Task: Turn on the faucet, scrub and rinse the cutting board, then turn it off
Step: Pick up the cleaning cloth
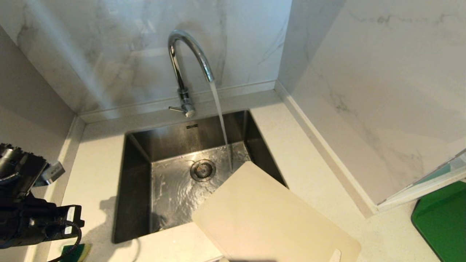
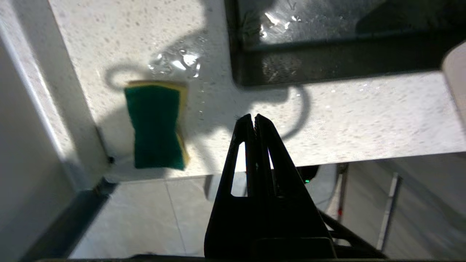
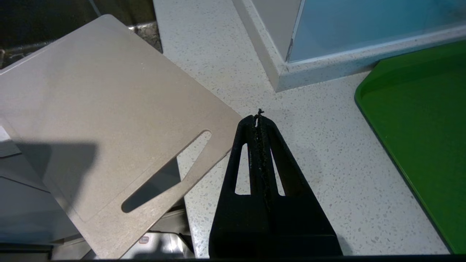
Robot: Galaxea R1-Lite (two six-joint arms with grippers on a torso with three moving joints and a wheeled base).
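The faucet stands at the back rim of the sink, its arched spout reaching forward, and water is pouring from it in a steady stream down to the steel floor near the drain, where it spreads in ripples. The small lever sticks out sideways low on the tap's stem.

The cutting board lies flat at the sink's near right corner, one rounded corner jutting out over the basin close to where the stream lands, the rest resting on the pale speckled counter. Seen from the right wrist, its slot handle sits at the end that overhangs the counter's front edge.

The left gripper hangs above the counter's front strip, just left of the sink's near corner, its two black fingers pressed together with nothing between them. A green and yellow sponge lies on the counter beside it, close to the left wall, with a small puddle shining just beyond it. In the head view the arm's dark wrist and gripper show at the left edge.

The right gripper is likewise closed and empty, poised over bare counter just beside the board's handle end. A dark green tray lies further to the right, against the marble corner.
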